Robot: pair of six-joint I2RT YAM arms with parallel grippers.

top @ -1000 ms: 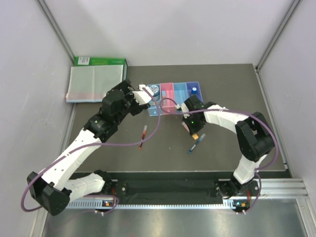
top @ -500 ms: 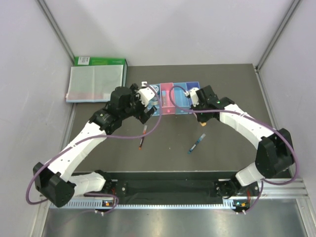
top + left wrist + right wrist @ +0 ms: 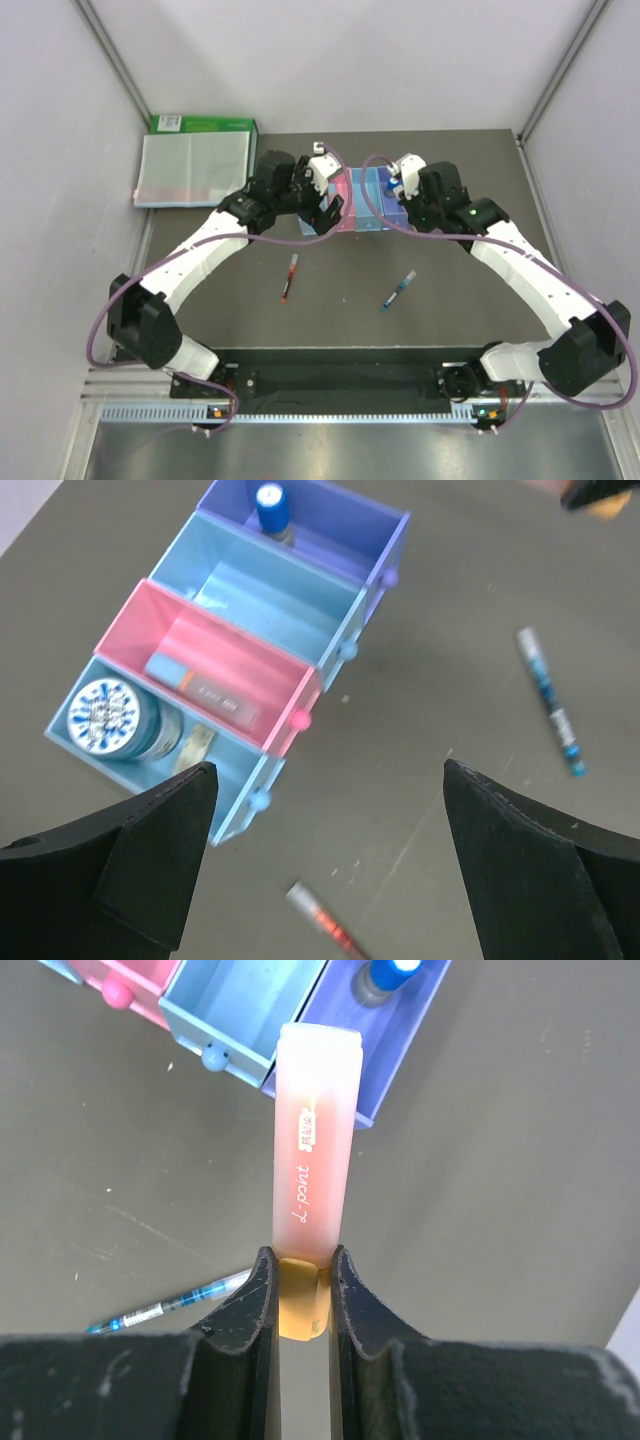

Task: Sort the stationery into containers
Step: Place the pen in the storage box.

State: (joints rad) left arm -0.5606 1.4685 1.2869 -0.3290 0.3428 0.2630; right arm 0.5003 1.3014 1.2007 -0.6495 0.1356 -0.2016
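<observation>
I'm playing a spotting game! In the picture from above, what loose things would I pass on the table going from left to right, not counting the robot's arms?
clear folder → dark red pen → blue pen. The row of little bins is left out, since it sits above both pens.

The row of bins [image 3: 362, 190] sits upper centre of the top view on the table [image 3: 480, 300], with the folder [image 3: 190, 170] way over at upper left. Below the bins lie the left pen [image 3: 290, 277] and the right pen [image 3: 398, 290], well apart. In the left wrist view, going from lower left upward: tape roll [image 3: 112, 718] in the end bin, eraser [image 3: 205, 692] in the next, bottle [image 3: 271, 502] in the far end one. The highlighter [image 3: 315, 1130] is in the right gripper [image 3: 300, 1280], near the bottle's bin.
</observation>
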